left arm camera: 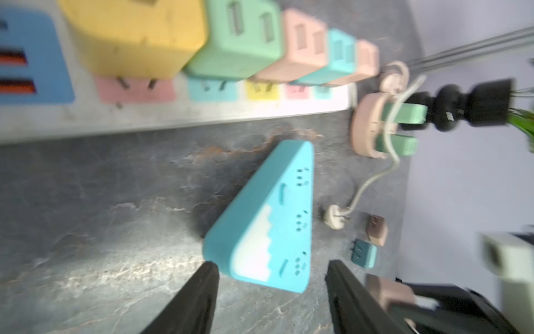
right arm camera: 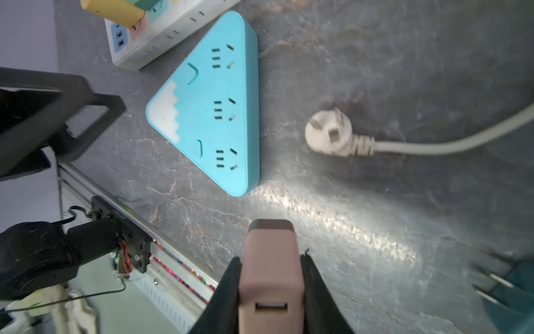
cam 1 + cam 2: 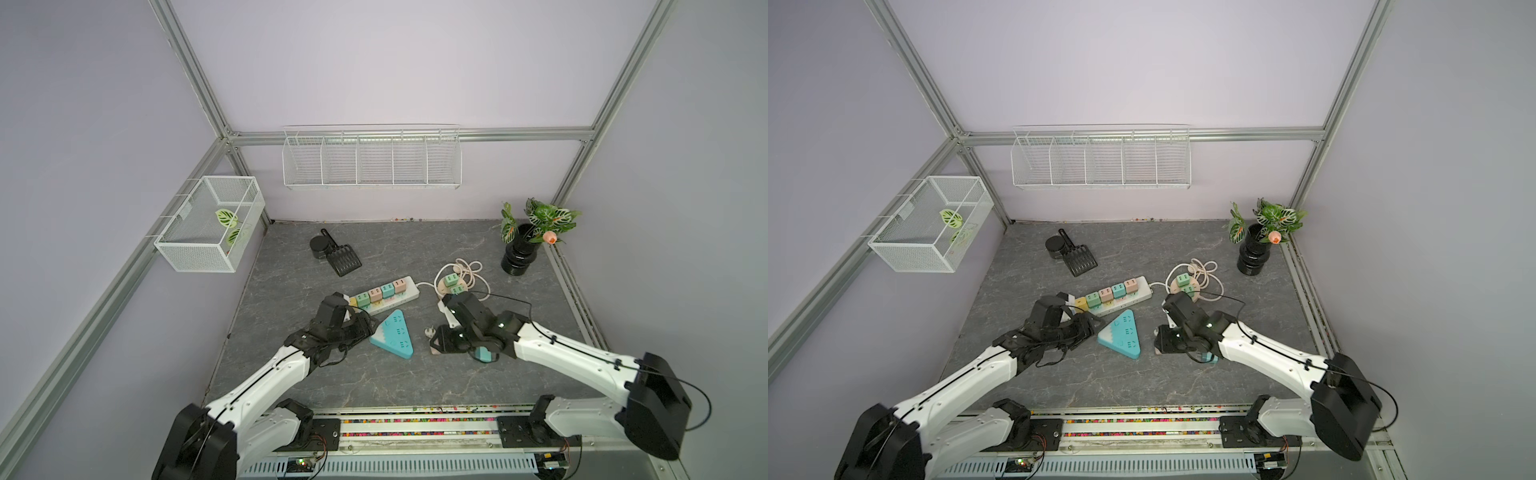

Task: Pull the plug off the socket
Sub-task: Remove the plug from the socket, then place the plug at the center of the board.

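Mauve plastic is peeking from under the right end effector (image 3: 436, 344) in both top views, and the triangular socket (image 3: 392, 334) is lying on the desk (image 3: 540, 299) between it and the left end effector (image 3: 366, 324). In the left wrist view, the left fingers (image 1: 202, 289) are standing apart and gripping nothing; the white strip (image 1: 202, 115) with its 5 plugs is lying just beyond them, the yellow plug (image 1: 138, 37) nearest. In the right wrist view, the jaws are clamping the mauve plug (image 2: 270, 245), already free of any socket, its long axis running straight out along the fingers. I am judging that the left arm is sitting nearer to the strip, so a further pull is falling to it.
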